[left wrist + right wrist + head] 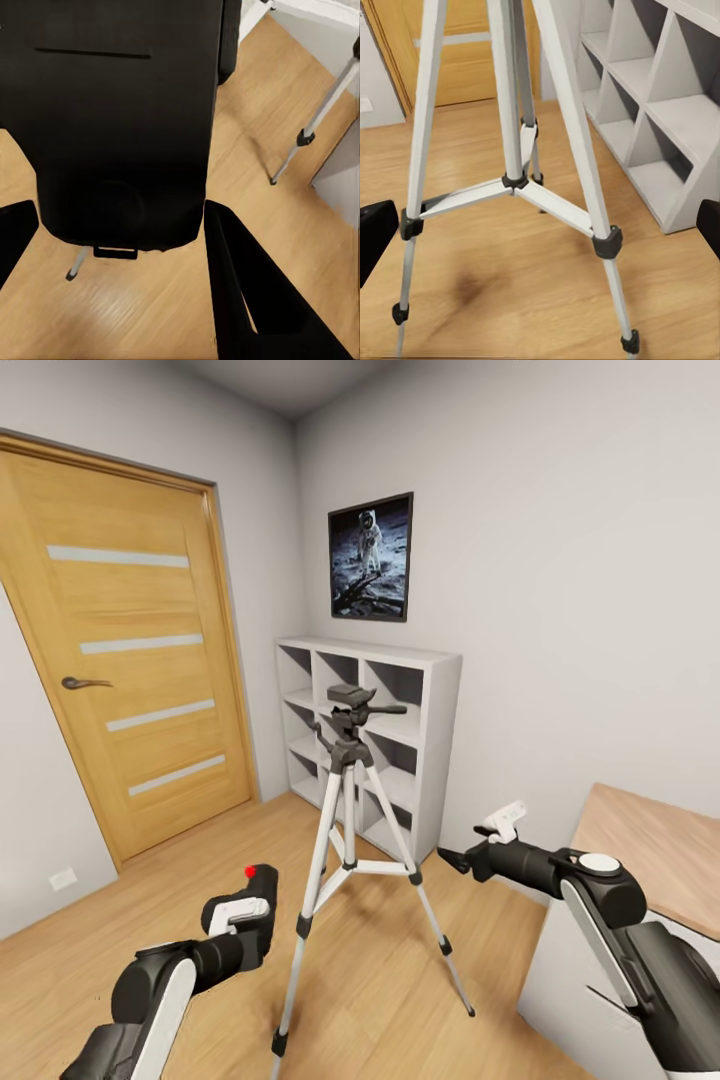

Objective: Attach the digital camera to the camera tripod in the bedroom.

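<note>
The tripod (345, 830) has smooth silver-white legs that look like metal, with matt black joints. The camera (120, 120) is matt black. Floor (400, 1000) and door (130, 650) show wood grain, lightly glossy.

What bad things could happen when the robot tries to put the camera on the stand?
1. The camera sits low in the left claw, well below the stand's black top, so it needs a long lift and might slip.
2. The stand rests on three thin legs; a bump from either arm could tip it.
3. The right claw hangs open close to one leg and might knock it.
</note>
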Available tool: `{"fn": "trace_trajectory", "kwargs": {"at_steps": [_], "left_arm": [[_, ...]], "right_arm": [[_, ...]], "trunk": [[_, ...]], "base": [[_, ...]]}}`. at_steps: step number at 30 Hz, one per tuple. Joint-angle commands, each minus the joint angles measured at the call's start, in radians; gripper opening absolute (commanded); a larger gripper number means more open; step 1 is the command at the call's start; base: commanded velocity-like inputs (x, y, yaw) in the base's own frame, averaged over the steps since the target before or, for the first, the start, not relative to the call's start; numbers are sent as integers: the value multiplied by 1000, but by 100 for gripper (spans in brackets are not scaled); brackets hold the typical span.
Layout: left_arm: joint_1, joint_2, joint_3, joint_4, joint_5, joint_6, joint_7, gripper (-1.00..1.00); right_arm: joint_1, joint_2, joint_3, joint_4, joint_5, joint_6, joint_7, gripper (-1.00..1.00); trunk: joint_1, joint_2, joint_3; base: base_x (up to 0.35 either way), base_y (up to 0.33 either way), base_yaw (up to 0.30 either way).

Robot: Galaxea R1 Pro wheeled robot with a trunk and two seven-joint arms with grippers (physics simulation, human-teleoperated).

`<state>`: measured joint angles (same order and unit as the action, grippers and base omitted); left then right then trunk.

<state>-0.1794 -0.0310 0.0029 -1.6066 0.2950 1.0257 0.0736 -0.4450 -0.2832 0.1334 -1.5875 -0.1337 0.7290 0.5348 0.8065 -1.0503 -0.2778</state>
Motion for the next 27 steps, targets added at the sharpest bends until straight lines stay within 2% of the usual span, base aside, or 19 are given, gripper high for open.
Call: {"fn": "trace_trajectory", "kwargs": {"at_steps": [1, 2, 3, 5, 7, 8, 11, 12, 16, 27], "left_arm": [[-1, 2, 18, -1, 13, 3, -8, -100], [1, 3, 36, 0, 13, -1, -20, -100], [16, 5, 70, 3, 13, -13, -43, -100], [82, 8, 140, 9, 12, -80, -83, -100], [104, 8, 178, 11, 12, -114, -91, -100], [119, 8, 222, 13, 13, -140, -96, -100], [132, 6, 282, 15, 14, -164, -98, -100], [139, 5, 322, 21, 15, -176, -98, -100], [143, 2, 355, 33, 15, -185, -98, -100], [146, 3, 372, 41, 11, -189, -92, -100]], "right_arm": [[-1, -1, 5, -1, -10, 8, -4, 100], [-1, -1, 9, -1, -10, 8, -4, 100], [0, -1, 21, -1, -10, 7, -4, 100], [1, -4, 43, -6, -10, 8, -4, 100], [1, -5, 46, -10, -10, 9, -4, 100], [1, -6, 48, -13, -10, 10, -4, 100], [1, -5, 51, -17, -11, 12, -3, 100], [1, -6, 52, -22, -10, 12, -2, 100], [2, -6, 53, -26, -9, 12, -1, 100], [3, -9, 53, -28, -9, 9, 0, 100]], "trunk": [[-4, 6, 2], [-8, 13, 5], [-12, 20, 8], [-19, 34, 14], [-27, 48, 21], [-31, 55, 24], [-42, 76, 33], [-46, 83, 36], [-61, 111, 49], [-104, 188, 83]], "base": [[0, 0, 0], [0, 0, 0], [0, 0, 0], [0, 0, 0], [0, 0, 0], [0, 0, 0], [0, 0, 0], [0, 0, 0], [0, 0, 0], [0, 0, 0]]}}
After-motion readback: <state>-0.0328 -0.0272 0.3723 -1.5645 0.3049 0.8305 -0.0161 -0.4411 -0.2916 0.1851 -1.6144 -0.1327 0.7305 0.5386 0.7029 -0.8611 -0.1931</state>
